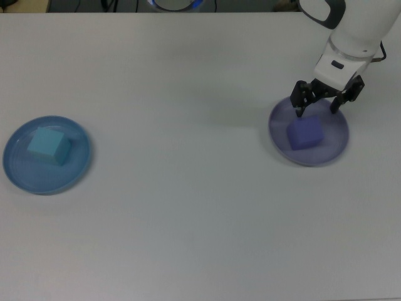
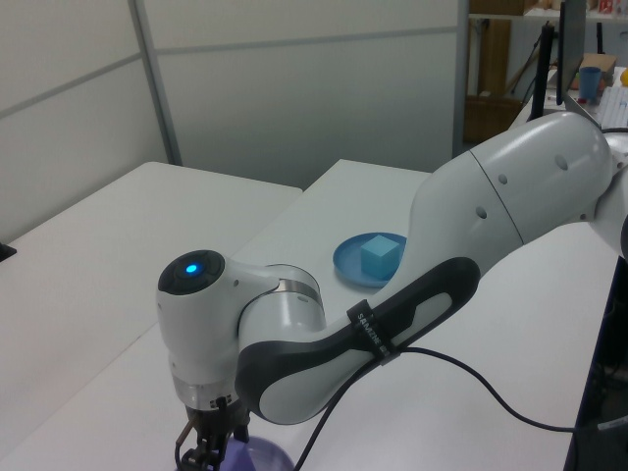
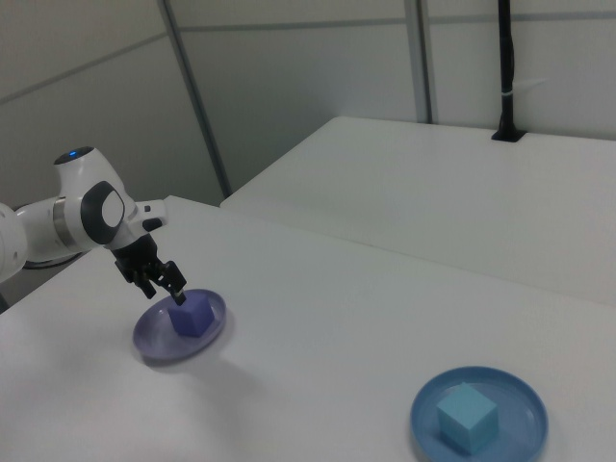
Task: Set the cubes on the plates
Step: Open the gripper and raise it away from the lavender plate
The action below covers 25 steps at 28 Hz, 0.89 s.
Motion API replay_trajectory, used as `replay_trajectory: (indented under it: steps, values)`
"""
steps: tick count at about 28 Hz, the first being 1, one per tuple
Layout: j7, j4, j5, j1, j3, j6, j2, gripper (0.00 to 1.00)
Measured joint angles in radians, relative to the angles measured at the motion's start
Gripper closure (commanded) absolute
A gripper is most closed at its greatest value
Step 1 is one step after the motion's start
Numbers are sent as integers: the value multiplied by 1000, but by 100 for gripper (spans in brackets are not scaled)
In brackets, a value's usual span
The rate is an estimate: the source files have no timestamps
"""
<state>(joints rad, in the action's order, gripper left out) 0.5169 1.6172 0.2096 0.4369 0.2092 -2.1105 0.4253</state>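
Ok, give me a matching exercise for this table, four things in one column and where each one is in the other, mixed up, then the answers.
Things:
1. turquoise cube
2. violet cube
3. hand
4. blue plate

Places or states:
A. on the lavender plate
B. open, just above the violet cube
C. at the top view's left, with a cube on it
D. on the blue plate

Pairs: 1-D, 2-A, 3-B, 4-C
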Motion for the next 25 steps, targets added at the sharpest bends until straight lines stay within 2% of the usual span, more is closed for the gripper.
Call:
replay_trajectory:
  steps: [6, 13, 20, 25]
  values:
    - [0, -24, 0, -3, -3, 56, -33, 0]
    - [-9, -40, -22, -47, -6, 187, -147, 0]
    - [-117, -45, -103, -178, -12, 416, -306, 0]
    - [-201, -45, -116, -283, -14, 548, -388, 0]
